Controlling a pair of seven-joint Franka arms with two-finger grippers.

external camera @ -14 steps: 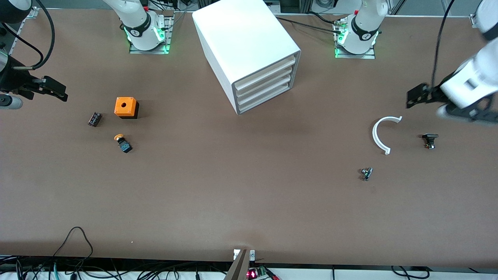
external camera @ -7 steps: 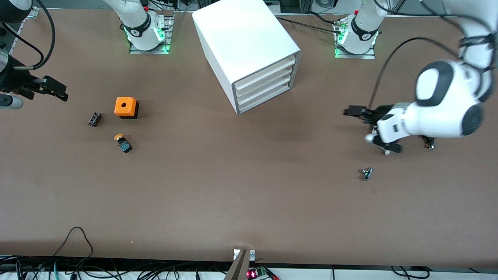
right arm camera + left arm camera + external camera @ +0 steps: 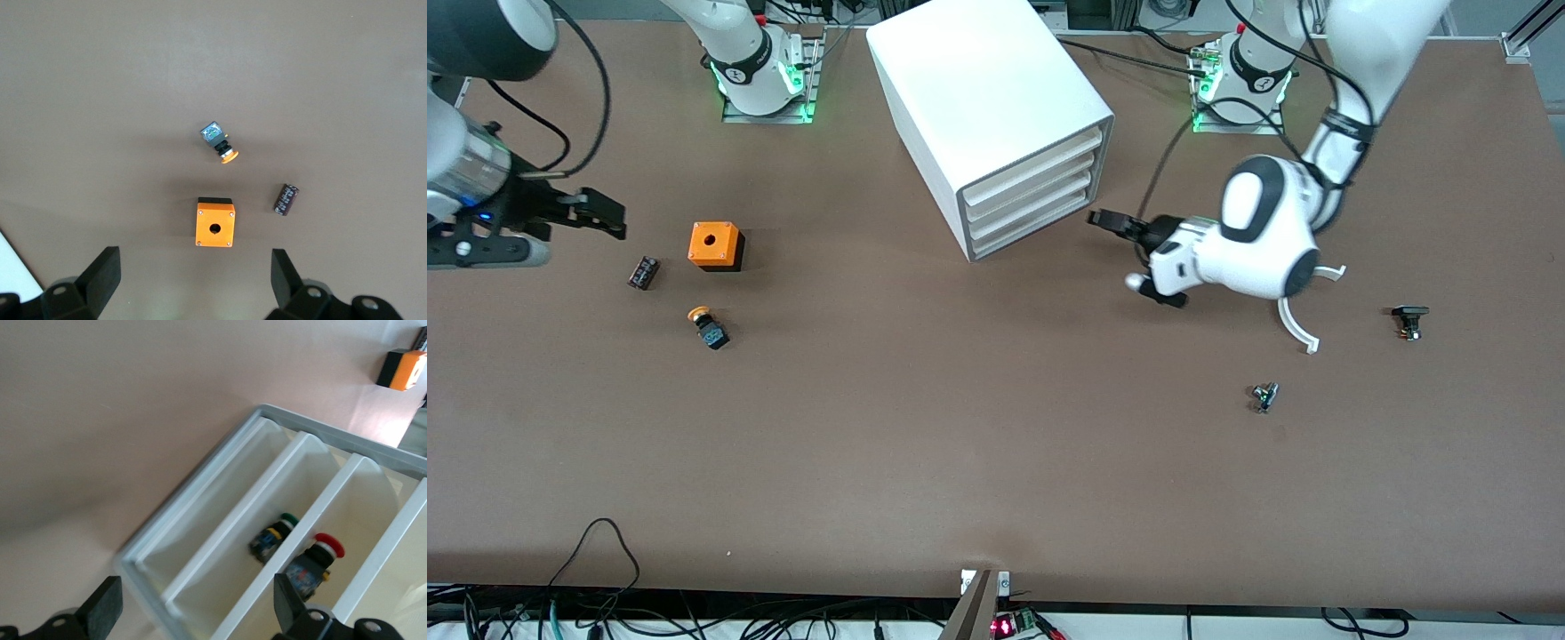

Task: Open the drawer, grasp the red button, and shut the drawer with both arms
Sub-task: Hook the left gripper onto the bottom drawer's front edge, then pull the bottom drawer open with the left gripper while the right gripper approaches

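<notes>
Left gripper [image 3: 1100, 220] hangs low just in front of the white cabinet [image 3: 978, 80], which stands by the counter's edge along the robots' bases, midway between them and turned so its drawer fronts face the left arm's end. Its fingers are spread wide with nothing between them, and the wrist is levelled at the stack, probably so a fingertip can hook a sloped front and draw it out. All the trays sit flush, so opening has not begun. The left wrist view looks in over those fronts. The button [image 3: 319, 559], red-capped, lies inside the drawer [image 3: 373, 500], and a green-capped switch [image 3: 275, 535] lies in the tray next to it. Which level holds the red one cannot be told from here. Right gripper [image 3: 609, 218] moves inward over the counter's edge at the right arm's end, jaws likewise parted and empty, clear of the cabinet and placed, it seems, to take its share later. Under its camera lie the orange box [image 3: 215, 221], an orange-capped button [image 3: 220, 143] and a dark cylinder [image 3: 287, 199], none of them wanted. A white curved piece [image 3: 1294, 324] rests toward the left arm's end.
</notes>
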